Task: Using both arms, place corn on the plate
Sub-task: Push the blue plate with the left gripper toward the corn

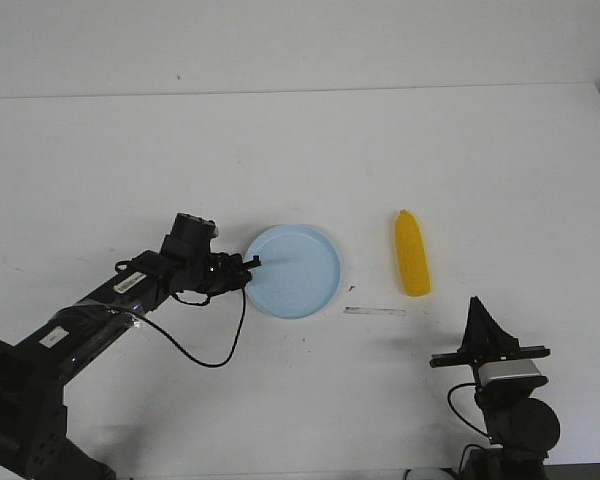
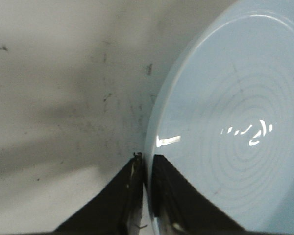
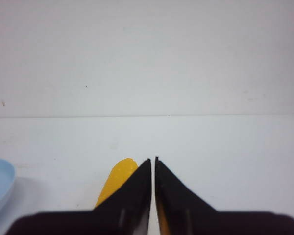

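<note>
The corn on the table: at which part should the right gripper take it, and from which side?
Probably the thick middle of the corn, from above, jaws across its width. It lies flat with its long axis running away from the robot, tapered tip at the far end, clear of the plate. The right gripper has free space.

White table (image 1: pixel 500 150) with plate (image 1: pixel 302 272), corn (image 1: pixel 412 255)

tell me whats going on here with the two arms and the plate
The left gripper is pinching the rim of the pale blue plate, its fingers closed on the edge. The yellow corn lies on the white table to the plate's right, untouched. The right gripper sits closed and empty near the table's front edge.
</note>
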Robot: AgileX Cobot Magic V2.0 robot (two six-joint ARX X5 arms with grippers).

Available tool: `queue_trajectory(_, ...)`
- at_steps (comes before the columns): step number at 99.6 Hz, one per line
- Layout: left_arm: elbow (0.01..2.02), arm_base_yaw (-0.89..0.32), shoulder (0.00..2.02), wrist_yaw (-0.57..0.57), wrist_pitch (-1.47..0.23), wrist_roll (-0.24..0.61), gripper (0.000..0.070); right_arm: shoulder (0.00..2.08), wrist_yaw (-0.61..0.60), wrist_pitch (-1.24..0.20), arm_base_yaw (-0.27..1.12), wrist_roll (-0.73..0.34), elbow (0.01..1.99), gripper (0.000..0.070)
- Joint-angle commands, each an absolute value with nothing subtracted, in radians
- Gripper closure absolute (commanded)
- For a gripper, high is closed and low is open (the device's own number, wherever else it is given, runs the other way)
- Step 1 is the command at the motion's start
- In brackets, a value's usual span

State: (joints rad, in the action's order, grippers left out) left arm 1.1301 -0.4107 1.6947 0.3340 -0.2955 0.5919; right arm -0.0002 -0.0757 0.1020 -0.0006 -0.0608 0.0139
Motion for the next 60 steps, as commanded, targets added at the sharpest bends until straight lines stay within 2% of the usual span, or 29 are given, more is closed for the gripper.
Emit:
queue_trajectory(1, 1.139, -0.414, 1.716, 0.331, -0.308, 0.596, 0.0699, 0.001, -0.076, 0.112, 0.001, -0.078, 0.013, 0.0689)
queue_trajectory(18, 1.139, -0.414, 1.716, 0.331, -0.314, 0.595, 0.0687, 0.001, -0.076, 0.112, 0.001, -0.077, 0.013, 0.0689)
queue_trajectory(30, 1.139, -0.409, 1.716, 0.331, -0.315, 0.595, 0.0527, 0.001, -0.076, 0.112, 0.001, -0.077, 0.013, 0.069)
queue_trajectory(60, 1.139, -0.377, 1.674, 0.329, -0.312, 0.59, 0.0526, 0.001, -0.076, 0.112, 0.001, -0.078, 0.013, 0.0689)
